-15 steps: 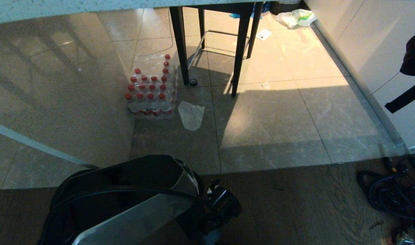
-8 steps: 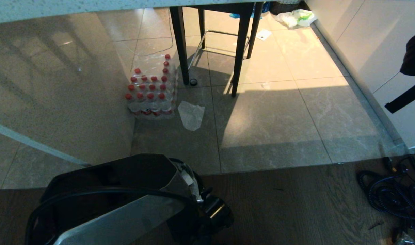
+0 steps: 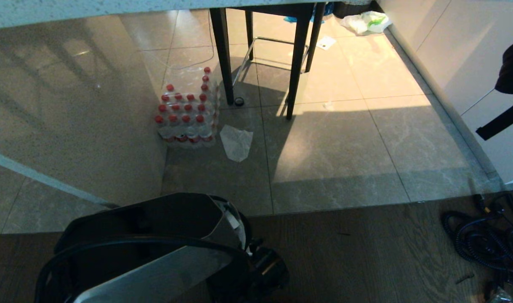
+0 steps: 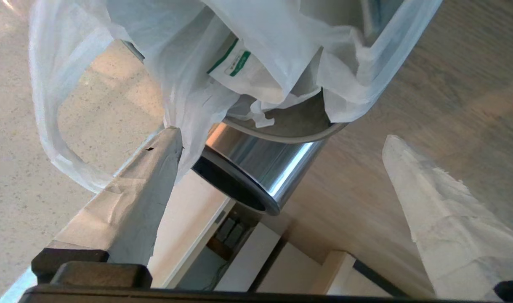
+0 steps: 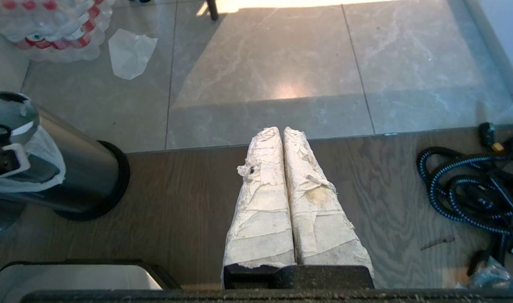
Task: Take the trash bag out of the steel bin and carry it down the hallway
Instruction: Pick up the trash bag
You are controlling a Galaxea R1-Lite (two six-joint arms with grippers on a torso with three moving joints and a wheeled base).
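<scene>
Left gripper (image 4: 281, 143): jaws wide, one finger touching bag (image 4: 256, 54) at bin (image 4: 256, 168). Right gripper (image 5: 283, 134): closed, empty, parked at 6 o'clock.

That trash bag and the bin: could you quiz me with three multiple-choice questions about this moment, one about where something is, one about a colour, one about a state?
1. Where does the steel bin stand?
A. On the wood-look floor, near the edge of the tiles
B. On top of the pack of bottles
C. Under the dark-legged stool

2. What colour is the print on the trash bag?
A. Red
B. Green
C. Blue

3. How is the left gripper at the bag?
A. Shut on a handle
B. Open, one finger at the bag's handle loop
C. Nowhere near it

Answers:
1. A: the right wrist view shows its black base on wood planks just short of the tiles.
2. B: green marks show on the white plastic in the left wrist view.
3. B: its fingers stand wide apart there, one tip against the hanging plastic.
</scene>
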